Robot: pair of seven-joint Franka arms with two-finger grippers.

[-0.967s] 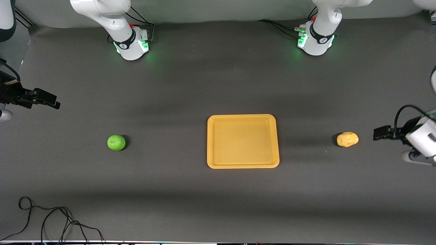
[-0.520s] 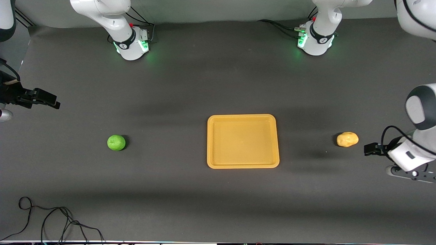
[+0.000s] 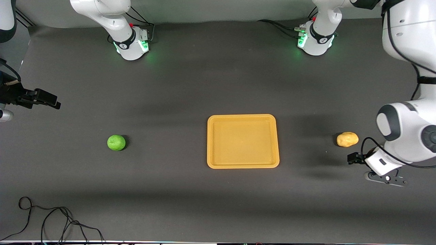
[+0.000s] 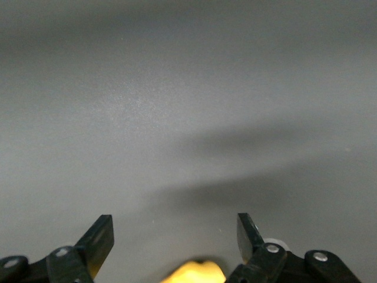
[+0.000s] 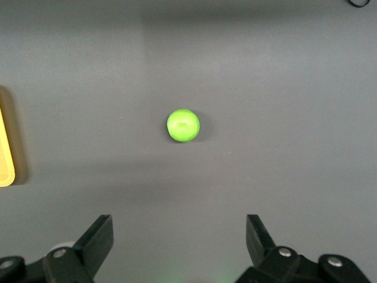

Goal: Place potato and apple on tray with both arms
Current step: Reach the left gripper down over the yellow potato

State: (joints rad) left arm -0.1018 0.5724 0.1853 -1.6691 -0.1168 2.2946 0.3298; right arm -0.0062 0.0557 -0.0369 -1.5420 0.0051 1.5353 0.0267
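I see the left gripper [image 3: 352,159] fingers spread, empty, low over the table beside the potato [image 3: 347,139]; my wrist view clips that lumpy yellow potato. Right gripper [image 3: 51,101] waits open, high, toward its end. Green apple [image 3: 116,142] sits well apart from the empty tray [image 3: 243,165]. Loose cable [image 3: 51,221] nearest the camera.

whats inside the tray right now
Nothing: the tray shows only its bare orange floor, none of it covered. The apple and potato sit on the table at either end.
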